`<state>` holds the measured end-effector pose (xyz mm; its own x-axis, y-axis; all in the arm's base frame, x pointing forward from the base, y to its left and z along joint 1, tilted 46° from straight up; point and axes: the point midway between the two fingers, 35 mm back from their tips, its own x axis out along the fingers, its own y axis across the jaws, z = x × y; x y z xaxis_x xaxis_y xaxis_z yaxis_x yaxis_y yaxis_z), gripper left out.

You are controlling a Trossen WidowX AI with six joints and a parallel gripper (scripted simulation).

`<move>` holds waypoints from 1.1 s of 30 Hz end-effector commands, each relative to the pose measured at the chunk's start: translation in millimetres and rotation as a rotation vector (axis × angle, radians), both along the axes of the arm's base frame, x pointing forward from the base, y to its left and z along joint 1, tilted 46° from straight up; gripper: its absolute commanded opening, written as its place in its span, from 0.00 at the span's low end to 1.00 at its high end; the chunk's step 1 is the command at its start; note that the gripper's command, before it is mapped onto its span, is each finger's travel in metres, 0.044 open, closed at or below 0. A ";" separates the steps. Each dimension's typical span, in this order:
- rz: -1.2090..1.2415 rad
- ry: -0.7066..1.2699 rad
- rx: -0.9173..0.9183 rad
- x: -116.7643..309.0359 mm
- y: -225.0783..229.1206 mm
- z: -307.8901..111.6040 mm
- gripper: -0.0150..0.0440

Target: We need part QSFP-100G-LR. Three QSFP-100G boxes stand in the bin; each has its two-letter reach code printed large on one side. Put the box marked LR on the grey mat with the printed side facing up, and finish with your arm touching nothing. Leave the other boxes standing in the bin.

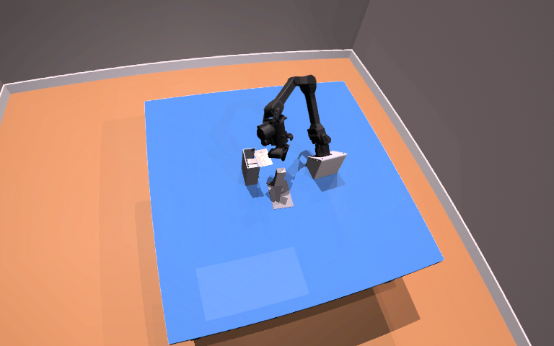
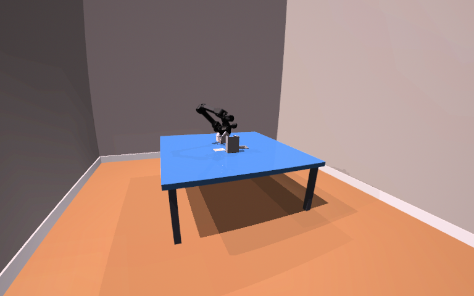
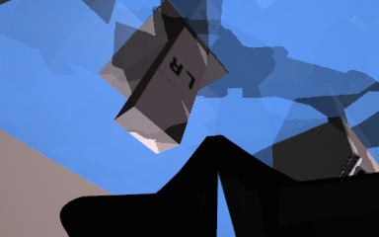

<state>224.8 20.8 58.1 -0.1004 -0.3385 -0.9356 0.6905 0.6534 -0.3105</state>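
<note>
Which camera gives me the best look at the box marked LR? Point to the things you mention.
The wrist view: the box marked LR [image 1: 280, 176] [image 3: 163, 91] is largest there, its letters readable. The top view shows it small, at one end of the grey mat [image 1: 287, 202] [image 3: 112, 74], letters unreadable. In the exterior view I can't pick it out with certainty.

Blue table [image 1: 220, 228] [image 2: 209, 167] [image 3: 25, 99], flat-topped, on dark legs [image 2: 174, 216] [image 2: 311, 188]. Directly bears:
- Grey mat [image 1: 287, 200] [image 2: 245, 147] [image 3: 113, 74], lying flat, near the middle.
- Grey bin [image 1: 250, 176] [image 2: 232, 144], upright, near the mat.
- White printed sheet [image 1: 265, 158] [image 2: 219, 149], flat, just beside the bin.
- Pale grey arm base [image 1: 331, 166] [image 2: 219, 138] [image 3: 306, 148], well apart from the bin.

Also shows a paler rectangle [image 1: 251, 283] toward one edge, nature unclear.
</note>
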 end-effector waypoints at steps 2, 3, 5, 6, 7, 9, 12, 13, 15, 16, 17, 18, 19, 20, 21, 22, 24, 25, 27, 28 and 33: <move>-0.097 -0.039 -0.060 2.9 3.0 0.3 0.25; -0.116 -0.046 -0.071 3.2 3.4 0.1 0.25; -0.155 -0.062 -0.095 3.7 4.4 -0.3 0.25; -0.174 -0.070 -0.107 3.9 4.9 -0.5 0.25; -0.193 -0.079 -0.119 4.2 5.4 -0.7 0.25; -0.230 -0.098 -0.142 4.8 6.5 -1.1 0.25; -0.285 -0.128 -0.177 5.7 8.2 -1.6 0.25; -0.303 -0.139 -0.189 6.0 8.7 -1.8 0.25; -0.338 -0.161 -0.212 6.6 9.9 -2.1 0.25; -0.356 -0.173 -0.223 7.0 10.5 -2.3 0.25; -0.373 -0.185 -0.234 7.3 11.1 -2.4 0.25; -0.391 -0.197 -0.245 7.7 11.8 -2.5 0.25; -0.408 -0.210 -0.256 8.0 12.4 -2.7 0.25; -0.424 -0.223 -0.267 8.4 13.1 -2.8 0.25; -0.441 -0.236 -0.277 8.8 13.7 -3.0 0.25; -0.458 -0.250 -0.288 9.1 14.4 -3.1 0.25; -0.490 -0.278 -0.309 9.9 15.8 -3.4 0.25; -0.507 -0.292 -0.319 10.3 16.5 -3.5 0.25; -0.538 -0.322 -0.338 11.1 18.0 -3.7 0.25; -0.554 -0.337 -0.347 11.5 18.7 -3.8 0.25; -0.630 -0.419 -0.390 13.6 23.0 -4.5 0.25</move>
<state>235.4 40.0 52.7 -0.0682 -0.6195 -0.7821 0.9909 0.0489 -0.1251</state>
